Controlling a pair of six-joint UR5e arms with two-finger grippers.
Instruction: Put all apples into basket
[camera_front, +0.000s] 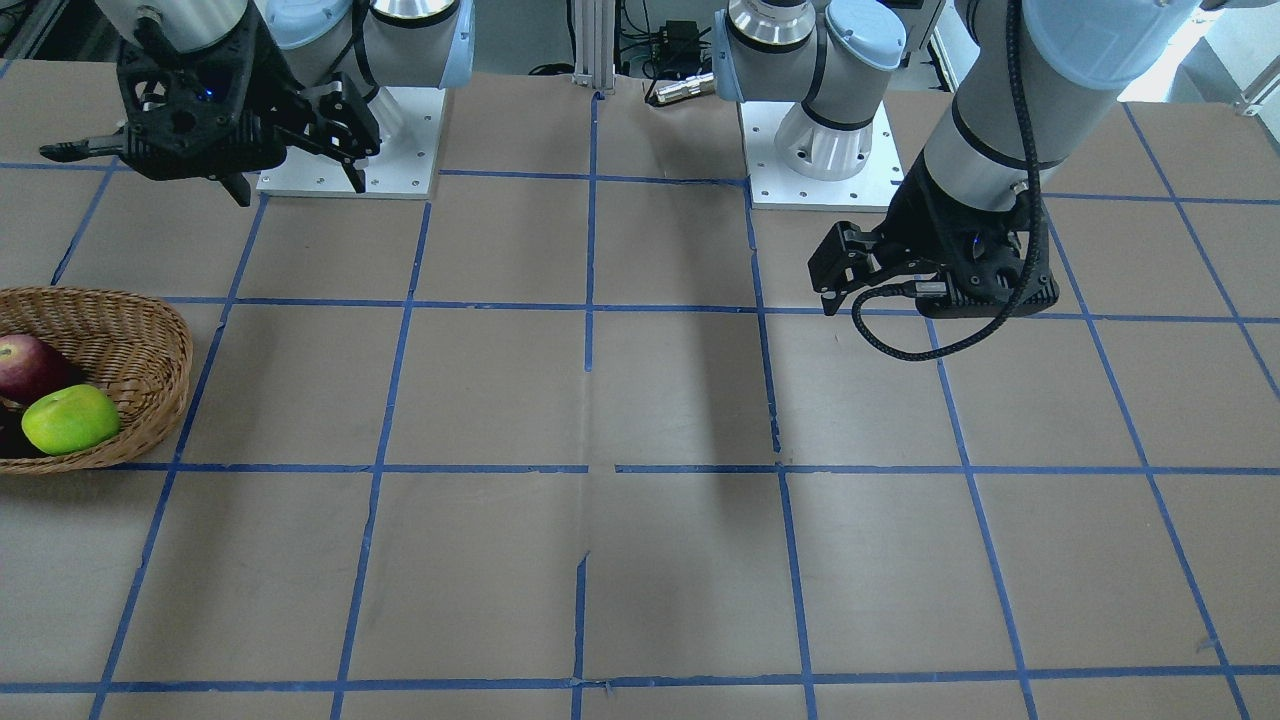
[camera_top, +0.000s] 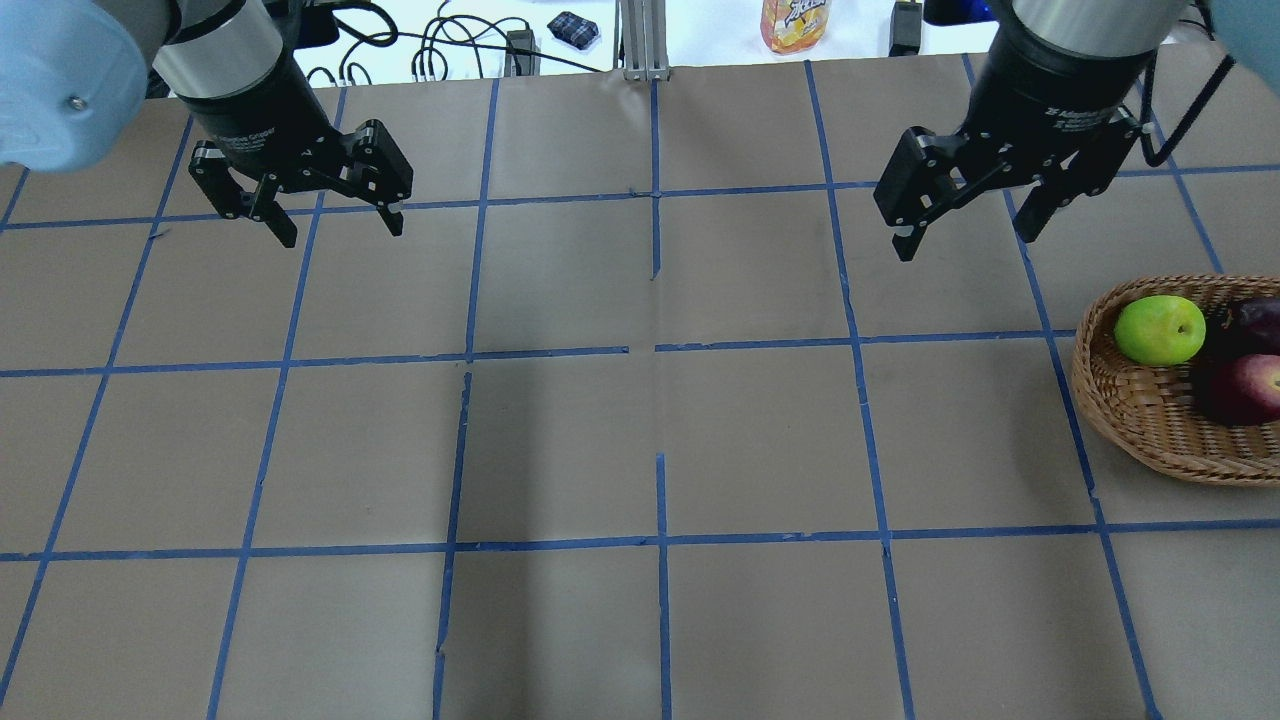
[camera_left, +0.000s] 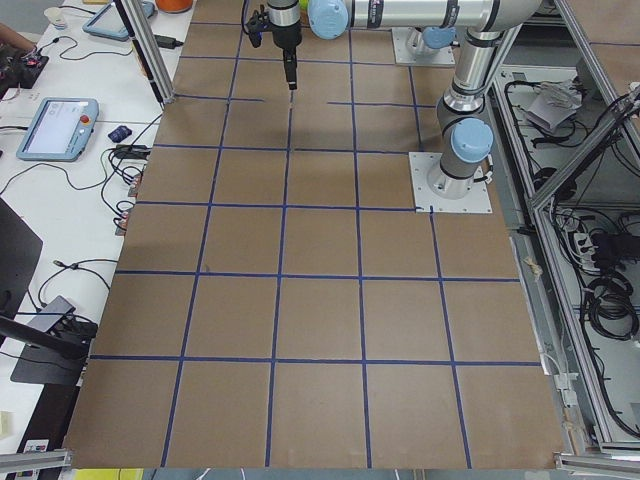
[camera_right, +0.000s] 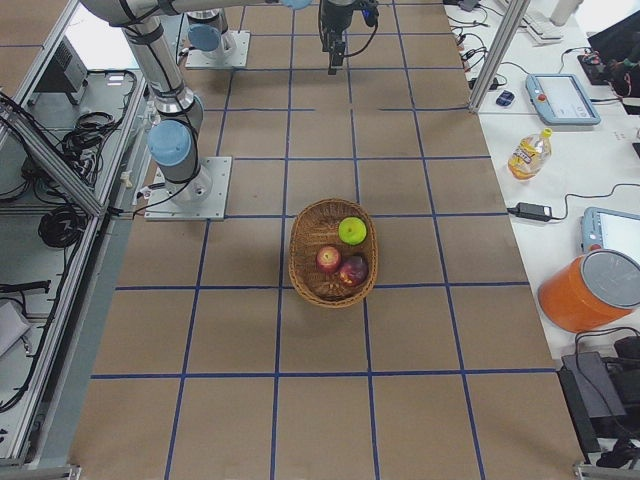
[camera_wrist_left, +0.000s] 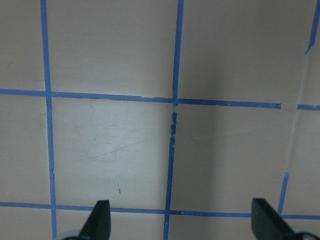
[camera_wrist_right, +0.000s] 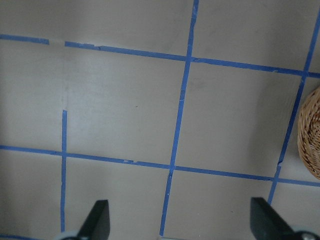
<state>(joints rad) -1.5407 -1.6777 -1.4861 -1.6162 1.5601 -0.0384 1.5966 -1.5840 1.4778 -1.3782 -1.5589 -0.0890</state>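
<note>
All three apples lie in the basket (camera_right: 300, 250), which sits toward the table's right end, about midway between the robot-side edge and the operators' edge. The green apple (camera_right: 352, 230) rests at the end of the basket that faces the table's middle. The red apple (camera_right: 328, 259) and the maroon apple (camera_right: 353, 270) touch each other just behind it. The left gripper (camera_top: 340, 232) and the right gripper (camera_top: 965, 243) both hang over bare table about midway between those two edges, fingers spread wide with nothing between them. The right one is nearer the basket but clear of it. No apple shows loose on the table, so the task looks done, though the overhead view cuts off part of the basket. Should any apple need resetting, it is probably firm, fairly heavy for its size and smooth-skinned, so it could roll or slip. The sound hold would be across its widest middle, fingers coming from above. The basket itself seems light and stiff, and is best taken by its woven rim.
</note>
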